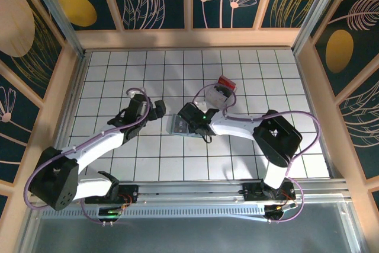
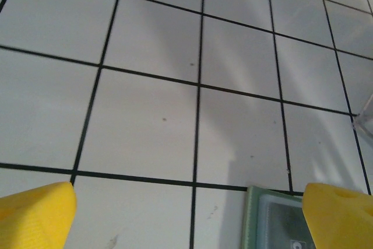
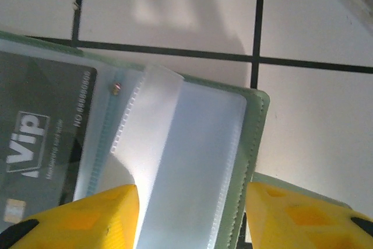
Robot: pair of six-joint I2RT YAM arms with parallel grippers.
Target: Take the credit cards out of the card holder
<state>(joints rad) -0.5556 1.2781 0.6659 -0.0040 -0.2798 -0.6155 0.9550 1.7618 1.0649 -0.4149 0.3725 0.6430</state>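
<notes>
the card holder [image 3: 204,144] lies open on the table [image 1: 177,164] right under the right gripper [image 3: 189,202], half spread over its clear pocket beside a dark credit card [image 3: 41,144], while the left gripper [image 2: 189,214], spread wide, hangs just left of it.

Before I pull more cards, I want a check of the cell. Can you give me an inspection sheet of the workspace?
Surface: white tiled table with black grid lines and a few small specks.
Job's things: holder lies open under the right arm; a dark VIP card sits in it, beside a clear sleeve with one flap lifted.
Clutter: clear box with red and black contents, beyond the holder.
Grippers: left gripper wide open, holding nothing; right gripper part open over the sleeve, no grip seen.
Cables: purple cables loop along both arms.
Surroundings: wood-framed walls with dark floral panels.
</notes>
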